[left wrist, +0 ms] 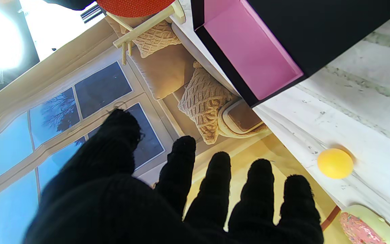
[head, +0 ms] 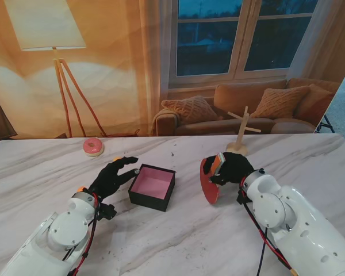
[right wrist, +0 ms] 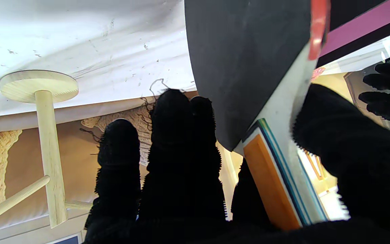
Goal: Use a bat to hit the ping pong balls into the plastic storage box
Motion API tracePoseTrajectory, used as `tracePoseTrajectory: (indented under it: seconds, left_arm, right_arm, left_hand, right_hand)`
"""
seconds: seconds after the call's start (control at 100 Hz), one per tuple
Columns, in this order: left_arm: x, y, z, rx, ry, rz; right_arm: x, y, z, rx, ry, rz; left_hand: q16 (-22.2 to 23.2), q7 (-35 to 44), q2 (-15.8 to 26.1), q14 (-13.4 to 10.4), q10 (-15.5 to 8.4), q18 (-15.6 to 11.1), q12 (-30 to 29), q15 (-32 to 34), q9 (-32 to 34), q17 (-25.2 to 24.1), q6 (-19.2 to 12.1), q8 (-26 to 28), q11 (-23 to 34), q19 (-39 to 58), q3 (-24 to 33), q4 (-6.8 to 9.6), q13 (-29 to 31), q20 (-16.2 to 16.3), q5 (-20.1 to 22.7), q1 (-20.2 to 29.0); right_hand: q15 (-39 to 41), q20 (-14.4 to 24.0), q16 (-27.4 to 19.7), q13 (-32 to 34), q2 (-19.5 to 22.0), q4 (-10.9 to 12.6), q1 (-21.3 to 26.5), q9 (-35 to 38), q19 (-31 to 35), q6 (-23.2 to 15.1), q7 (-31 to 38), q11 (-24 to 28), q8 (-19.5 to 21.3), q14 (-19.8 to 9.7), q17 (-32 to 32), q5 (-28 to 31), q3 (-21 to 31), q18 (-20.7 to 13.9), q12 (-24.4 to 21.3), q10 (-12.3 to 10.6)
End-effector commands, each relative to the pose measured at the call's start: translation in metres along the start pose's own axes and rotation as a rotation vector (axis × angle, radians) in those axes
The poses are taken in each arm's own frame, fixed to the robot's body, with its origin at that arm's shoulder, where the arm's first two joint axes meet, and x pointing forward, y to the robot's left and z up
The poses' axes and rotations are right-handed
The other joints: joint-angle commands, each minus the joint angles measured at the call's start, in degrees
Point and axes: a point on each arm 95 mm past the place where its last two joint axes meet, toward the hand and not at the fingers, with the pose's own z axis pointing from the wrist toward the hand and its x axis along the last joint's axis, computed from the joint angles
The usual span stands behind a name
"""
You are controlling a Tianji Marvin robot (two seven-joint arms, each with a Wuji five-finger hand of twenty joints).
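White marbled surface [head: 178,241] before a living-room backdrop; bare stretches near me. Left hand [head: 110,178] spread, empty; right hand [head: 233,168] clamped on bat [head: 209,183].

Glossy veined marble table [head: 178,241], matt black box [head: 153,188], pimpled red rubber bat [head: 209,183], fuzzy knit fingers [right wrist: 171,135], bare wooden stand [head: 241,131]

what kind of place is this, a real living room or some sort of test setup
Probably a staged test setup, not a real living room. The sofa, window and floor lamp look printed on a backdrop standing right behind the marble-look table, and the backdrop ends at the right.
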Motion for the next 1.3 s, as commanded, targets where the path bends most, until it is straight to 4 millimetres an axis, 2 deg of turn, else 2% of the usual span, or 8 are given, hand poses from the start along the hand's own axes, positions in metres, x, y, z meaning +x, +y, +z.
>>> tracePoseTrajectory:
  seconds: [0.0,0.32,0.49,0.51,0.56,0.62,0.98,1.29]
  left_arm:
    - [0.000,0.003,0.000,-0.015,-0.004,-0.009]
    - [0.000,0.003,0.000,-0.014,-0.005,-0.011]
    - [0.000,0.003,0.000,-0.015,-0.006,-0.012]
    - [0.000,0.003,0.000,-0.015,-0.006,-0.012]
    - [0.000,0.003,0.000,-0.015,-0.007,-0.013]
    - [0.000,0.003,0.000,-0.016,-0.007,-0.013]
    - [0.000,0.004,0.000,-0.012,-0.014,-0.014]
    - [-0.001,0.004,0.000,-0.012,-0.014,-0.014]
  right_arm:
    - [-0.008,-0.015,-0.001,0.049,-0.020,-0.016]
    - [-0.014,-0.023,0.004,0.051,-0.033,-0.060]
    - [-0.019,-0.028,0.006,0.053,-0.057,-0.057]
    - [-0.019,-0.029,0.006,0.053,-0.060,-0.055]
    - [-0.020,-0.030,0.007,0.052,-0.067,-0.052]
    - [-0.021,-0.030,0.007,0.045,-0.073,-0.050]
    - [-0.025,-0.034,0.003,-0.004,-0.143,0.045]
    - [-0.022,-0.038,-0.001,-0.083,-0.204,0.180]
  left_hand:
    - [0.5,0.4,1.6,0.3,0.4,-0.2,0.7,0.4,1.6,-0.3,-0.4,0.4,-0.6,0.3,-1.6,-0.06,-1.5,0.7,1.6,0.7]
    - [0.5,0.4,1.7,0.4,0.4,-0.2,0.7,0.5,1.7,-0.2,-0.3,0.4,-0.6,0.3,-1.8,-0.05,-1.5,0.8,1.7,0.8]
    - [0.5,0.4,1.7,0.5,0.5,-0.2,0.8,0.6,1.9,-0.2,-0.3,0.4,-0.6,0.3,-1.9,-0.04,-1.4,0.8,1.8,0.8]
    - [0.5,0.4,1.8,0.5,0.5,-0.2,0.8,0.6,1.8,-0.2,-0.3,0.4,-0.6,0.3,-1.9,-0.04,-1.4,0.8,1.8,0.8]
    - [0.6,0.4,1.8,0.6,0.6,-0.1,0.8,0.6,1.8,-0.1,-0.3,0.4,-0.6,0.4,-1.9,-0.04,-1.4,0.8,1.9,0.8]
    - [0.6,0.4,1.8,0.6,0.5,-0.1,0.8,0.6,1.9,-0.1,-0.3,0.4,-0.6,0.4,-1.9,-0.04,-1.4,0.8,1.9,0.8]
    - [0.6,0.4,1.9,0.7,0.4,0.0,0.8,0.8,1.3,0.2,-0.3,0.4,-0.6,0.7,-2.1,0.00,-1.4,1.1,1.8,1.0]
    - [0.7,0.5,2.0,0.7,0.4,0.0,0.8,0.8,1.3,0.1,-0.2,0.5,-0.5,0.8,-2.1,0.01,-1.5,1.3,1.7,1.1]
  right_hand:
    - [2.1,1.4,0.9,2.0,-0.9,4.0,0.4,2.3,2.0,3.8,-2.2,1.5,0.9,0.5,0.6,-1.3,2.4,0.3,1.1,0.3]
    - [2.6,1.7,-0.7,7.2,-2.6,4.3,-2.6,9.6,7.8,4.1,-6.4,-0.4,0.4,3.2,5.4,-4.6,2.1,1.4,-1.0,0.7]
    - [-5.4,-0.5,-5.7,10.2,-3.1,4.3,-1.8,13.0,9.3,6.1,1.9,-4.2,7.1,5.0,8.3,-1.8,3.2,2.3,-6.6,1.1]
    - [-6.2,-0.8,-6.3,10.5,-3.4,3.2,-1.4,13.4,9.4,6.3,3.1,-4.4,8.0,5.2,8.6,-1.1,3.2,2.4,-7.2,1.2]
    - [-7.2,-1.9,-7.3,11.9,-4.8,-3.9,2.2,14.8,10.2,5.8,8.8,-4.5,6.0,5.2,9.8,0.3,3.3,2.4,-8.5,1.4]
    - [-7.1,-2.5,-7.7,13.7,-5.1,-5.6,5.1,16.8,11.3,5.4,14.8,-4.7,4.3,5.1,11.7,1.4,3.6,2.3,-8.7,1.4]
    - [-6.4,-3.6,-9.5,21.0,-1.0,-4.2,13.9,23.6,16.2,8.3,18.0,-6.0,-1.3,5.1,20.1,7.2,4.2,1.8,-12.5,2.1]
    - [-4.4,-3.6,-9.7,25.1,1.0,-3.7,16.8,25.2,20.0,10.6,18.3,-7.3,-5.2,4.3,25.9,11.0,2.7,2.1,-15.2,4.1]
